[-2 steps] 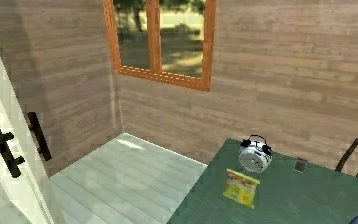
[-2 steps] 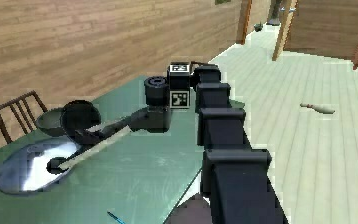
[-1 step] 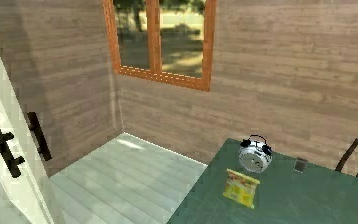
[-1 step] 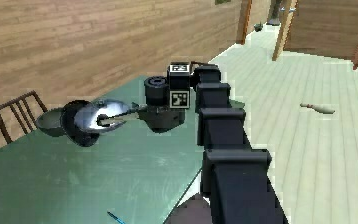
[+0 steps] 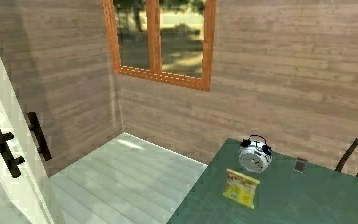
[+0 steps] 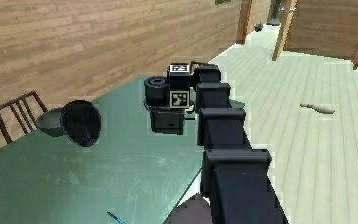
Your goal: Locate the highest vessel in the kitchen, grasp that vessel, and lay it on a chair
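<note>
The arm (image 6: 227, 140) reaches out over the green table (image 6: 117, 165), with the gripper (image 6: 157, 98) at its far end above the middle of the tabletop. Its fingers are lost against its own dark body, so I cannot tell whether it holds anything.

Left of the gripper and apart from it, a dark round thing (image 6: 83, 122) sits on the table, touching or just beside a grey bowl (image 6: 53, 122). From its shape I judge it to be the vessel the task wants, though that is not certain. The chair (image 6: 15, 112) stands at the table's far left end, just beyond both.

The step in hand looks like closing on that dark thing. To do it well:

- Bring the gripper left until it lines up with the dark thing, not the grey bowl beside it.
- Keep the arm high enough to clear the tabletop while it travels, and lower it only once it is lined up.
- Come in from straight above, so a nudge cannot push the thing into the bowl or off the edge.

The alarm clock (image 5: 255, 155) and yellow card (image 5: 241, 186) lie on the same table and need no touching.
</note>
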